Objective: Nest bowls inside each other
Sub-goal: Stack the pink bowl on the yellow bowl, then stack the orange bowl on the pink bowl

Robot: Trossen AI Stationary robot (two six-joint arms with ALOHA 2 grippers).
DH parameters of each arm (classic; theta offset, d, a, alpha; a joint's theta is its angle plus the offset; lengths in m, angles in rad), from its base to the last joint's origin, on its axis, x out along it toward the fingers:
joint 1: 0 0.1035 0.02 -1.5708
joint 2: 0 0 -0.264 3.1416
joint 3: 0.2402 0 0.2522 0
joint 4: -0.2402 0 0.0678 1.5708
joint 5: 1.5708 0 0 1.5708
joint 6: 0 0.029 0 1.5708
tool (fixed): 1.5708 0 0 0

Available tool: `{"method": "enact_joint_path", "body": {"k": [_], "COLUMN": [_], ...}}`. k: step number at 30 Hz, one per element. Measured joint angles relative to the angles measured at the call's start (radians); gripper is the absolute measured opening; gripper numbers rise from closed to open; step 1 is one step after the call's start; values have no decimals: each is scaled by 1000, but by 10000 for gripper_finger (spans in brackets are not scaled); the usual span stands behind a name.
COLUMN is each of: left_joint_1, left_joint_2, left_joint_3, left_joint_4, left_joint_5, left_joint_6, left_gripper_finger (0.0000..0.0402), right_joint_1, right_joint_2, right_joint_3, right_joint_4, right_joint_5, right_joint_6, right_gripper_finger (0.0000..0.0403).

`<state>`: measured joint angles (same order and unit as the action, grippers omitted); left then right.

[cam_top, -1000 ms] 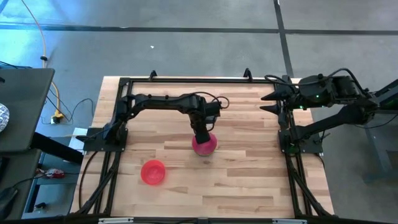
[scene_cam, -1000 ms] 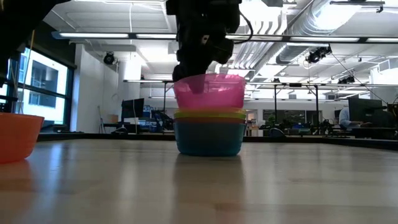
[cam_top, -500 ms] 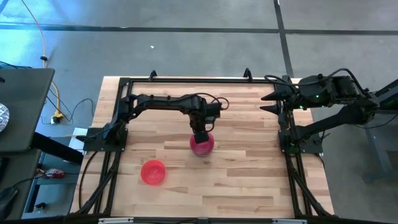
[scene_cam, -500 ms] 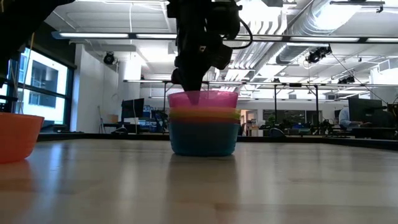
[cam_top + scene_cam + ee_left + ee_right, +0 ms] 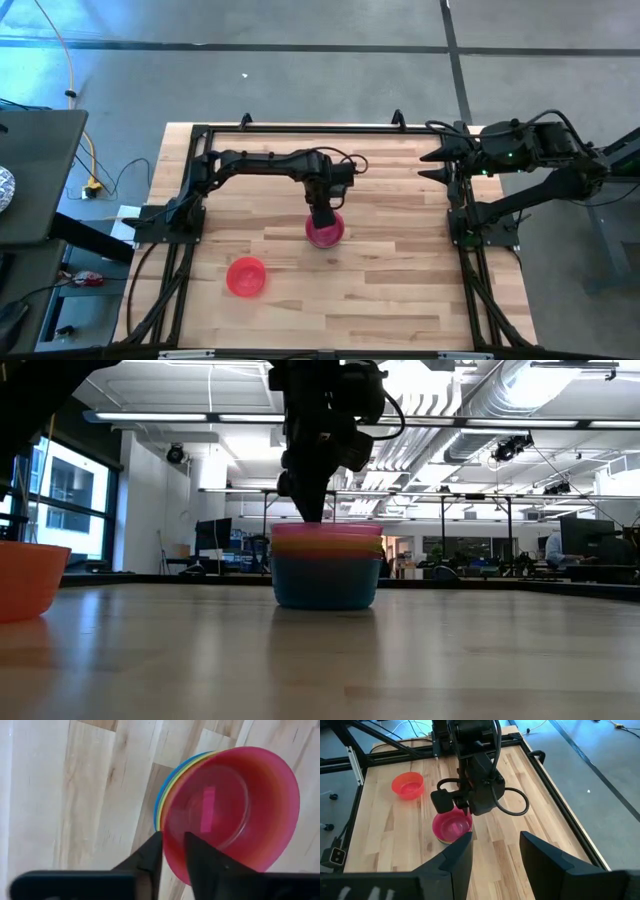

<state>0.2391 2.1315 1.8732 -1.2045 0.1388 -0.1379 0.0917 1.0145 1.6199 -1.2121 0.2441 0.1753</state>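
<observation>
A stack of nested bowls (image 5: 325,232) stands on its teal bottom bowl (image 5: 325,582) at mid-table, with a yellow rim (image 5: 326,546) above it and the pink bowl (image 5: 326,530) on top. Teal and yellow rims (image 5: 161,805) peek out beside the pink bowl (image 5: 235,805). Green and purple bowls are hidden. The red bowl (image 5: 246,276) sits alone nearer the left near corner, also seen as the red bowl (image 5: 408,785). My left gripper (image 5: 320,212) is over the stack, opening on the pink bowl. My right gripper (image 5: 492,852) waits open at the far right edge. My left gripper is letting go of the pink bowl's rim (image 5: 167,832) on the stack's far side, one finger (image 5: 152,852) outside the wall and one finger (image 5: 197,855) inside. It comes from above, pointing down. The pink bowl sits level, nested in the stack.
A black frame rail (image 5: 300,128) runs round the tabletop. Bare wood lies between the stack and the red bowl, and to the stack's right toward the right arm's base (image 5: 485,225).
My left gripper has moved down and is now letting go of the pink bowl. The bowl stood high and slightly tilted above the yellow rim a second ago. It now sits level and deep in the stack, only its rim band showing.
</observation>
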Motion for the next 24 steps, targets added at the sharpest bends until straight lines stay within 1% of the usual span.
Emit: {"method": "enact_joint_path", "body": {"k": [6, 10, 13, 16, 24], "left_joint_1": [-5, -4, -4, -4, -25], "left_joint_2": [0, -1, -16, -41, -123], "left_joint_3": [0, 0, 0, 0, 0], "left_joint_4": [2, 1, -11, -42, -195], "left_joint_5": [-34, -49, -50, -52, -61], "left_joint_6": [0, 0, 12, 46, 235], "left_gripper_finger": [143, 175, 186, 187, 188], "right_joint_1": [0, 0, 0, 0, 0], "right_joint_2": [0, 0, 0, 0, 0], "right_joint_3": [0, 0, 0, 0, 0], "right_joint_4": [0, 0, 0, -5, -15], "right_joint_5": [0, 0, 0, 0, 0], "right_joint_6": [0, 0, 0, 0, 0], "right_gripper_finger": [155, 155, 155, 155, 155]}}
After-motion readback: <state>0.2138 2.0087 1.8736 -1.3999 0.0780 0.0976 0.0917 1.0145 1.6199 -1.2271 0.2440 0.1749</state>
